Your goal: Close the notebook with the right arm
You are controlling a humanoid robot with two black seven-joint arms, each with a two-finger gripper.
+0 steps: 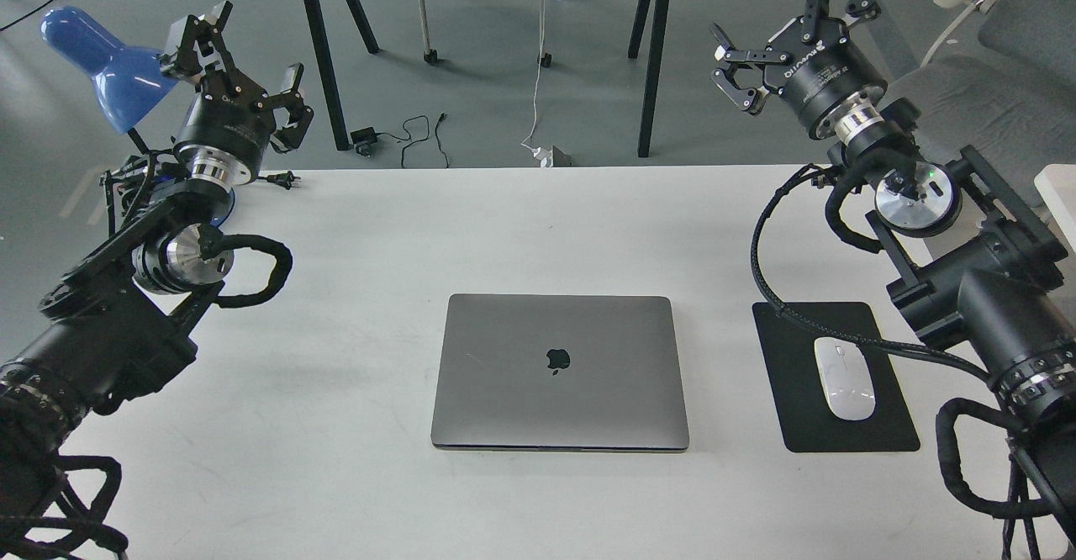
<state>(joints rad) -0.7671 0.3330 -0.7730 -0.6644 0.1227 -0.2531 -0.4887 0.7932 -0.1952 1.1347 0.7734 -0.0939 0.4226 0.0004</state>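
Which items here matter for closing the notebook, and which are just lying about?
Job:
- notebook, lid already down flat
- right gripper, open, raised clear of the table

Lying about:
- white mouse on black mouse pad
- blue desk lamp
- left gripper, open, idle

White mouse (844, 378) on black mouse pad (790, 392); blue lamp (101, 68) far left.
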